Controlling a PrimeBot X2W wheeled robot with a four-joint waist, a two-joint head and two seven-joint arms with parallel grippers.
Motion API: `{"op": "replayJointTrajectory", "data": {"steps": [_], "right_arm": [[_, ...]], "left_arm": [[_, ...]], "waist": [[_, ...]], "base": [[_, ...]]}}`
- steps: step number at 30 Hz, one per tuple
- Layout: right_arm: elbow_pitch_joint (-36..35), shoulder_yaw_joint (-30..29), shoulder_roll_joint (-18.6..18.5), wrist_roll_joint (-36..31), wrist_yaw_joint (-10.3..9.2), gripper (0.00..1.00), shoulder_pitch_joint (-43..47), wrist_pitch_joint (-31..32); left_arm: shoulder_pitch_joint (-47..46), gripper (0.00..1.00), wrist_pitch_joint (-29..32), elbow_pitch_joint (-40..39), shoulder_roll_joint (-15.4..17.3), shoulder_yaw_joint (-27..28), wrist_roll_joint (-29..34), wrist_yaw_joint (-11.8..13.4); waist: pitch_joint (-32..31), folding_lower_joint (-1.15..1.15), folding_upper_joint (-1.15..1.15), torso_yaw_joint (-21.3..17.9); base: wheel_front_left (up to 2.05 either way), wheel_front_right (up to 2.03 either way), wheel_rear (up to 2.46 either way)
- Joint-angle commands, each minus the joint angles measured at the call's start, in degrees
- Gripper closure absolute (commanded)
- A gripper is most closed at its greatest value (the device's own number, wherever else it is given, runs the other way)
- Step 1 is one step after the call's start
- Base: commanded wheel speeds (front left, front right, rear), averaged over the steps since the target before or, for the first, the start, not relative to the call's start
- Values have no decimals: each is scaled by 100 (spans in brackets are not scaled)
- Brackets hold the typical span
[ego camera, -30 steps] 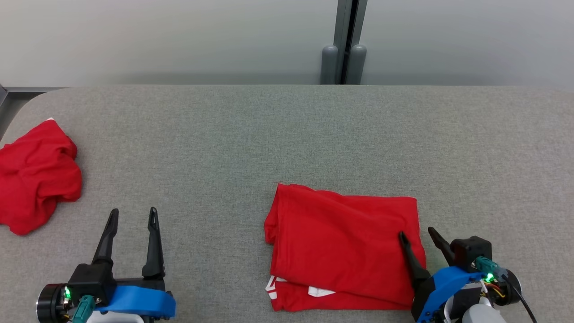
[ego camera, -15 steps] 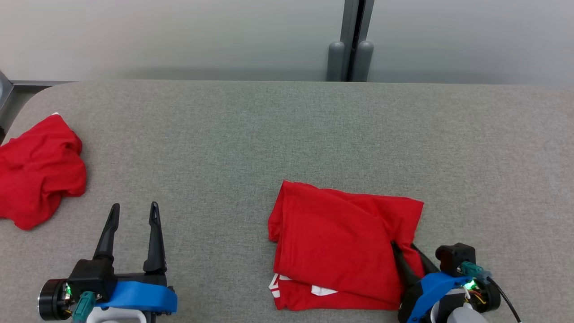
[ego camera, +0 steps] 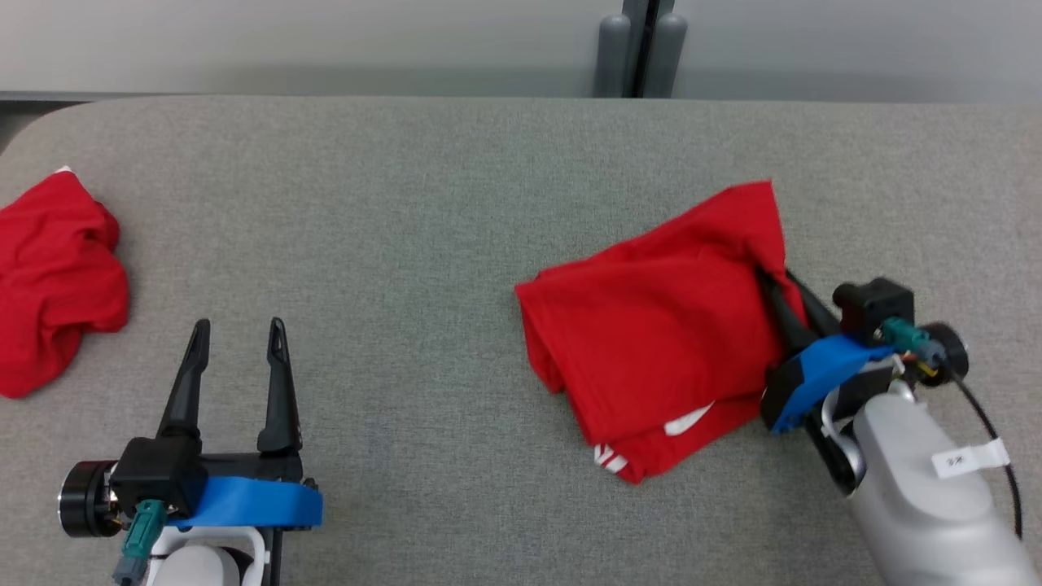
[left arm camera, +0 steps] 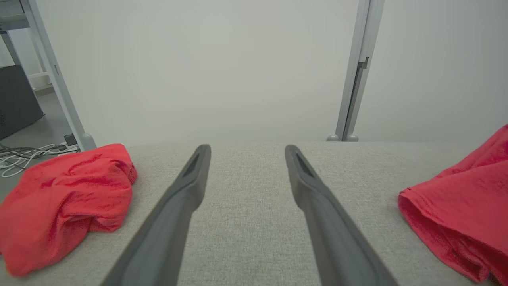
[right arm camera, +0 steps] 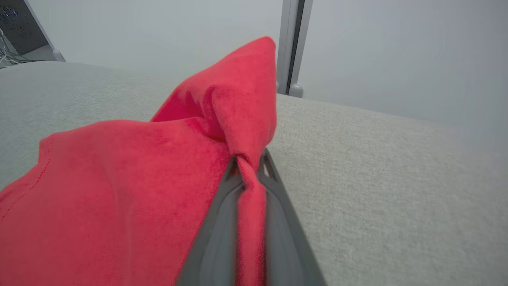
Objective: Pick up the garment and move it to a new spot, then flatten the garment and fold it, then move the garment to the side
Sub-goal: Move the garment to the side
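Your right gripper [ego camera: 777, 285], spread over the cloth a second ago, now pinches the right edge of the folded red T-shirt with white trim [ego camera: 659, 342], bunching it between the dark fingers. That corner stands lifted, and the rest lies skewed on the grey fabric-covered table [ego camera: 423, 203], right of centre. The move aside looks begun, and the fold may slip. Your left gripper [ego camera: 236, 342] rests spread and empty, near a crumpled red garment [ego camera: 57, 277].
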Motion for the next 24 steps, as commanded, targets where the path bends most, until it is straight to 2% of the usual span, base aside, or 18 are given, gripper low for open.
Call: {"op": "replayJointTrajectory", "data": {"steps": [1, 10, 18, 24], "right_arm": [[-46, 32, -208, -34, -5, 100, -395, -22], [-205, 338, -1053, 85, -4, 100, -1636, 169], [-277, 385, -1485, 429, -4, 100, -2386, 147], [-143, 303, -1800, 637, -3, 100, -2664, 56]], "left_arm": [[-173, 0, -27, -103, -1, 9, 66, -22], [-565, 0, -26, -526, 154, 55, 197, -50], [-985, 0, 56, -975, 623, 111, 378, -101], [-1126, 0, 311, -1515, 843, 33, 487, -138]], "waist": [[230, -1, -1, 39], [1073, -1, -1, -457], [1845, -1, -1, -1554], [2226, -1, -1, -2050]], "base": [[0, 0, 0], [0, 0, 0], [0, 0, 0], [0, 0, 0]]}}
